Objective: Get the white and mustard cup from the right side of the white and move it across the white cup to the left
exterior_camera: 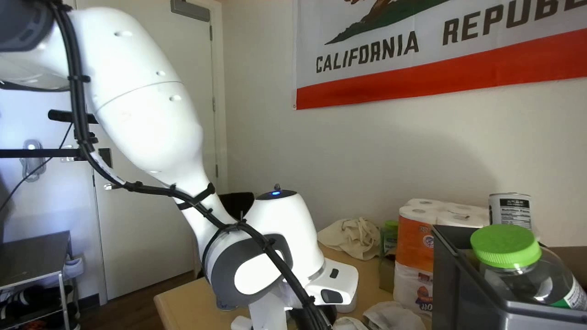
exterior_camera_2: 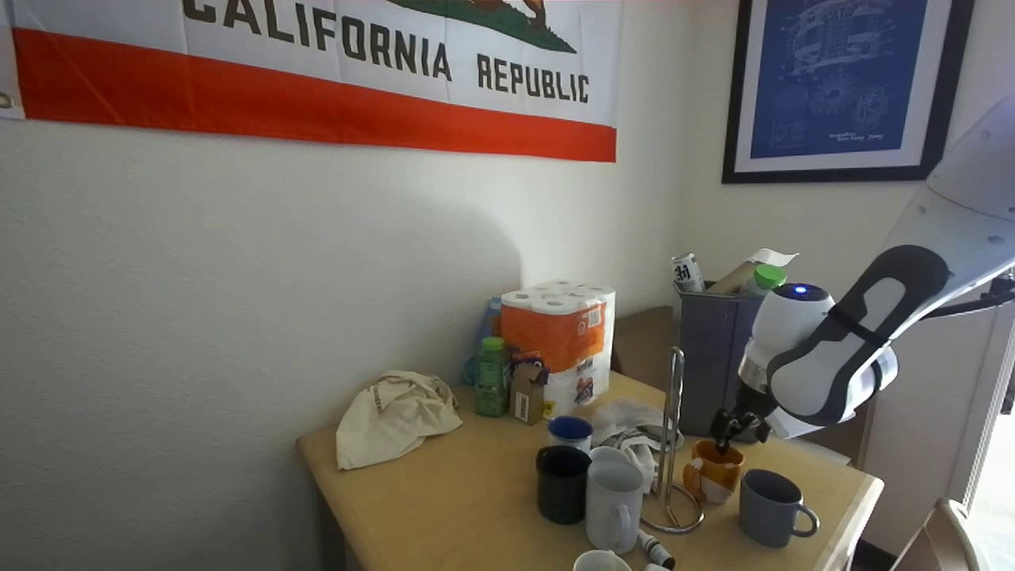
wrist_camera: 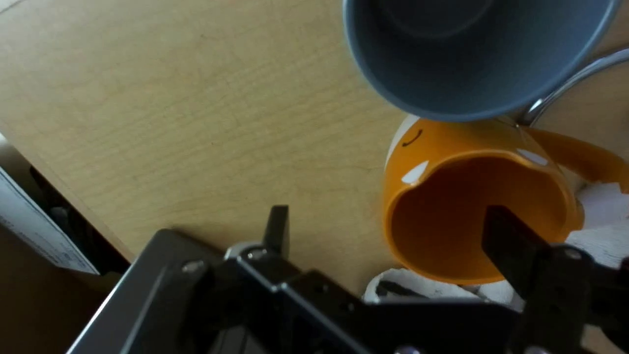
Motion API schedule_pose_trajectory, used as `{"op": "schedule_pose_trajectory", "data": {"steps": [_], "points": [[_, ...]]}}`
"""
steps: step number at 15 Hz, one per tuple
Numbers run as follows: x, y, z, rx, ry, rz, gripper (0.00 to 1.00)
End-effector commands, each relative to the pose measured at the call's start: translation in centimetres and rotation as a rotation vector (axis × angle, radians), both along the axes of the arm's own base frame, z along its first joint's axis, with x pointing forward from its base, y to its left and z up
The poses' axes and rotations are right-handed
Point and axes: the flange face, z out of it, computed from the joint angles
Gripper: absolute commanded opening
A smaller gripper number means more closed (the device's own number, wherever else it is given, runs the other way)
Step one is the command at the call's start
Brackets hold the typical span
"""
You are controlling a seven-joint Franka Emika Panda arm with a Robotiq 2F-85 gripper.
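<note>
One presumably light, stiff, breakable mustard cup (wrist_camera: 452, 211) is best gripped by its rim, the jaws being spread.

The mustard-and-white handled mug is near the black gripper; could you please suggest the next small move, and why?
Perhaps ease the black gripper slightly lower over the mustard-and-white handled mug: in the wrist view the open jaws straddle its rim, one over the mouth, one outside, but depth is hard to judge, so closing now might slip.
</note>
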Motion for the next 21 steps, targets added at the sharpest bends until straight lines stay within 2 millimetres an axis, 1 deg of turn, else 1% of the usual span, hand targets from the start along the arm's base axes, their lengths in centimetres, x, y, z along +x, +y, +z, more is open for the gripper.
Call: {"op": "schedule_pose_trajectory", "data": {"steps": [1,2,4,5,7,11,12,13,16,17,21], "points": [[1.9,0.1,-0.9,-0.018,-0.016,-0.003,0.85],[2.0,0.1,-1.1,-0.018,-0.010,-0.003,0.74],[2.2,0.1,-1.6,-0.024,-0.003,-0.002,0.59],[2.2,0.0,-1.8,-0.026,0.003,-0.004,0.49],[1.9,-0.4,-2.1,-0.031,0.010,-0.013,0.35],[1.2,-1.3,-2.5,-0.038,0.015,-0.047,0.05],[1.1,-1.4,-2.4,-0.036,0.013,-0.057,0.01],[1.0,-1.5,-2.4,-0.031,0.010,-0.070,0.00],[1.4,-1.3,-1.7,-0.015,-0.013,-0.112,0.03],[1.5,-1.3,-1.6,-0.010,-0.021,-0.128,0.02],[2.0,-0.3,0.6,0.018,-0.048,-0.183,0.02]]}}
